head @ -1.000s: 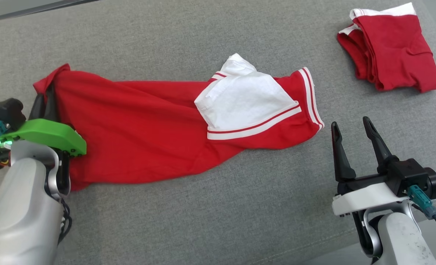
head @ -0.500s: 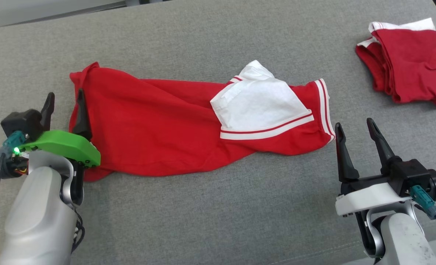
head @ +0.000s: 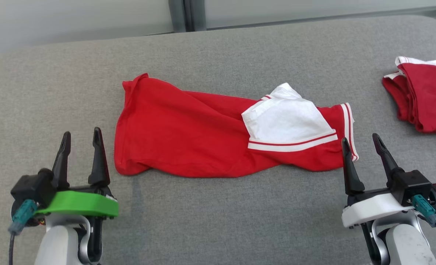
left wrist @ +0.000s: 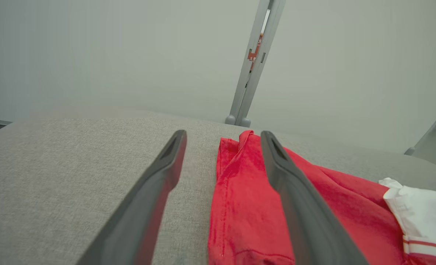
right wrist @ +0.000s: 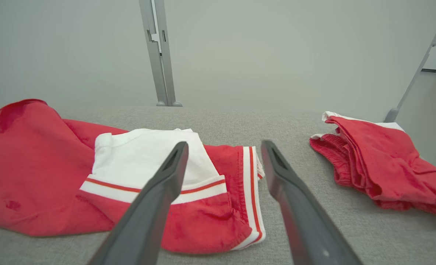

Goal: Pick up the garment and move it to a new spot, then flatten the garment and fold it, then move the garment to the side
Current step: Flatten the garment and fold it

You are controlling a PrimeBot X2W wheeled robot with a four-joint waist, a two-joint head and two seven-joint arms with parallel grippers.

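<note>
The garment (head: 188, 140) is red with a white panel and red-and-white striped trim, lying stretched left to right on the grey cushion (head: 218, 221). My left gripper (head: 81, 140) stands open just left of and nearer than the garment's left end, holding nothing. In the left wrist view the garment (left wrist: 247, 206) lies partly between and to the right of the fingers (left wrist: 155, 184). My right gripper (head: 361, 145) is open by the garment's striped right end, empty. In the right wrist view the garment (right wrist: 37, 165) lies ahead and to the left.
A second red garment with white trim (head: 424, 95) lies folded at the far right, also seen as a red pile (right wrist: 380, 162) in the right wrist view. A pale wall with a metal post (head: 186, 14) stands behind the cushion's far edge.
My left gripper let go of the garment's left end, opened and drew back toward me. The head camera tilted, so the whole scene shifted down and right. The right gripper stayed open.
</note>
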